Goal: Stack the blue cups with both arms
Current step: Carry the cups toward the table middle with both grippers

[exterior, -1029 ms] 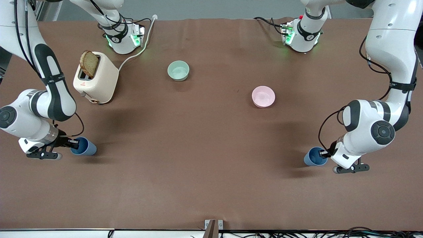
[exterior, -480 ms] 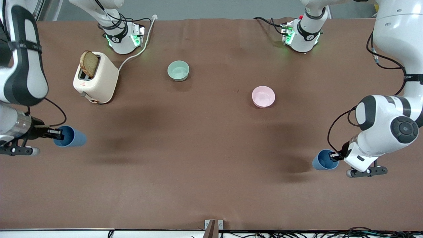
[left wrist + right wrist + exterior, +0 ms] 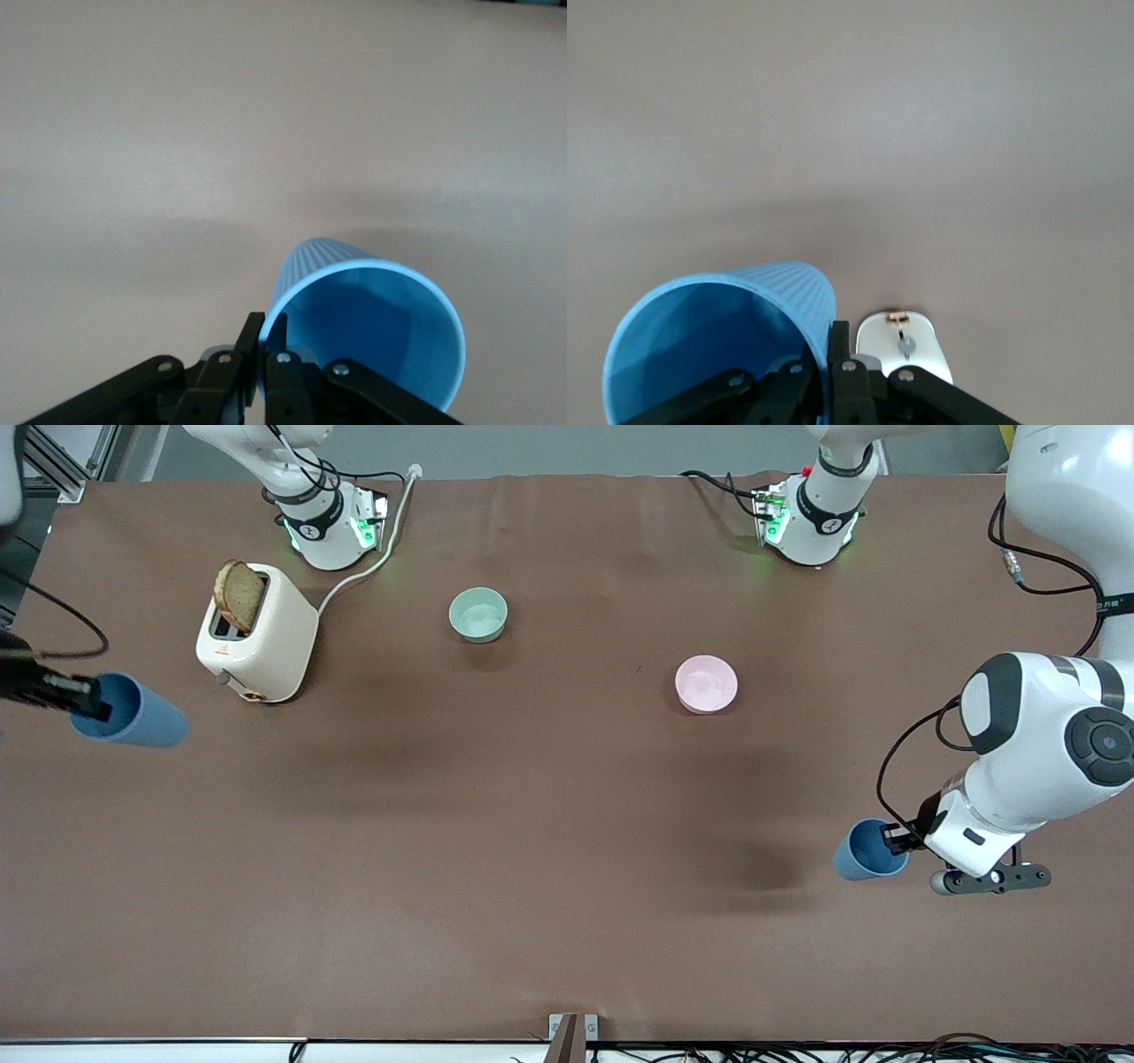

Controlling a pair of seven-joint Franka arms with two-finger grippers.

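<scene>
Compared with a second before, the right gripper (image 3: 84,697) had risen and swung out toward the right arm's end of the table, carrying its blue cup (image 3: 133,711) roughly upright, now in the air beside the toaster (image 3: 257,633); its fingers (image 3: 838,341) were pinched on the cup's rim (image 3: 718,341). The left gripper (image 3: 899,838) had risen less, its fingers (image 3: 276,335) pinched on the rim of the second blue cup (image 3: 864,850), held well above the table (image 3: 549,850), well apart from the toaster toward the left arm's end. Counted: two blue cups, two bowls, one toaster. The pink bowl (image 3: 706,684) stood nearer the front camera than the pale green bowl (image 3: 478,614), which sat near the toaster, with one bread slice (image 3: 239,595) standing in the toaster's slot
</scene>
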